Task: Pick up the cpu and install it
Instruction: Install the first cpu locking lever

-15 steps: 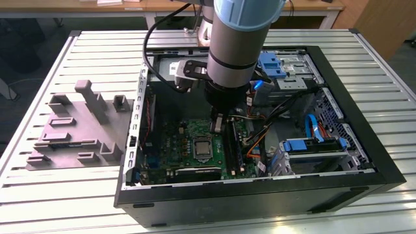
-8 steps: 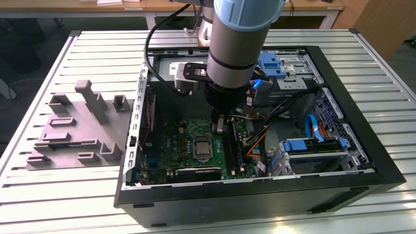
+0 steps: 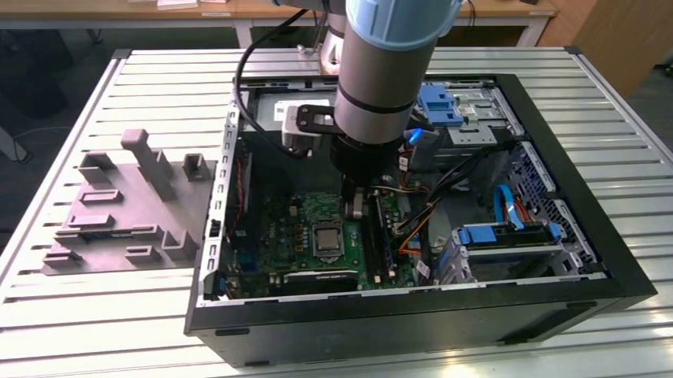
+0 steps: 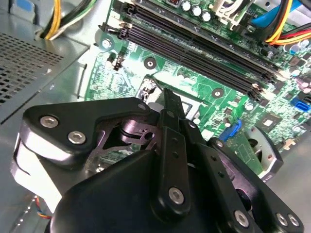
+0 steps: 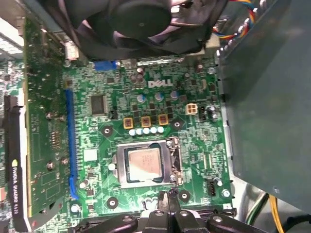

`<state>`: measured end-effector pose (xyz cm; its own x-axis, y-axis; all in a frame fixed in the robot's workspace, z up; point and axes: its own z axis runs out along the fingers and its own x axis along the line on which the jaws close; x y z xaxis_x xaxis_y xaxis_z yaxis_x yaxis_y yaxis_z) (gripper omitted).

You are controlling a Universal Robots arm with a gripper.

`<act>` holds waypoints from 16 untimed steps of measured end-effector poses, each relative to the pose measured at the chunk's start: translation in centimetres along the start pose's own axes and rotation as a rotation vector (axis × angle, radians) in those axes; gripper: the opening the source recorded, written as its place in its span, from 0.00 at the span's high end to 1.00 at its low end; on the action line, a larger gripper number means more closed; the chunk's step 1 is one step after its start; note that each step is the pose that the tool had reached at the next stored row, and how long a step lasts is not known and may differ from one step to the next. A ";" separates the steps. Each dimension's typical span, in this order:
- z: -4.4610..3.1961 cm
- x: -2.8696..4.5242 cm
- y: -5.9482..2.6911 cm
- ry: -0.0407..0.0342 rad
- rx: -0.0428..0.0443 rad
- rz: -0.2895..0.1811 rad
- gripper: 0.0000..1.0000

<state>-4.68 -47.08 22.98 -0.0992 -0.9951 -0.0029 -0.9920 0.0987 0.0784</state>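
Note:
The cpu (image 5: 143, 162), a small square chip with a silvery-grey top and pale tan rim, lies flat in the metal-framed socket (image 5: 116, 167) on the green motherboard (image 5: 199, 141). In the exterior view the cpu (image 3: 328, 239) sits mid-board inside the open computer case (image 3: 589, 236). My gripper (image 3: 357, 208) hangs over the board, just beyond the socket toward the back of the case. Both wrist views show its thin black fingertips (image 5: 168, 195) pressed together with nothing visible between them, a short way above the board. In the second wrist view the gripper (image 4: 166, 92) points at the socket's edge.
Black memory slots (image 4: 194, 48) run beside the socket. A round black fan (image 5: 146, 24) and a green expansion card (image 5: 43, 121) flank the board. Blue drive brackets (image 3: 505, 235) and loose cables (image 3: 421, 220) fill the case's right side. A grey fixture block (image 3: 126, 209) stands left of the case.

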 end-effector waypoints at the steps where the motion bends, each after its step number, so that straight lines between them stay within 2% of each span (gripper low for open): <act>1: 0.03 0.00 0.00 0.0050 -0.0002 -0.006 0.89; 3: 0.11 0.00 0.00 0.0147 0.0001 -0.016 0.89; 5: 0.26 0.00 0.00 0.0192 0.0005 -0.026 0.89; 9: 0.45 0.08 0.07 0.0350 0.0019 -0.028 0.89; 13: 0.54 0.20 0.07 0.0584 0.0038 -0.028 0.89; 15: 0.60 0.32 0.07 0.0640 0.0042 -0.029 0.89; 16: 0.63 0.38 0.06 0.0642 0.0043 -0.030 0.89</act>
<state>-4.83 -47.45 22.35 -0.0646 -0.9962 0.0588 -0.9948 0.0689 0.0750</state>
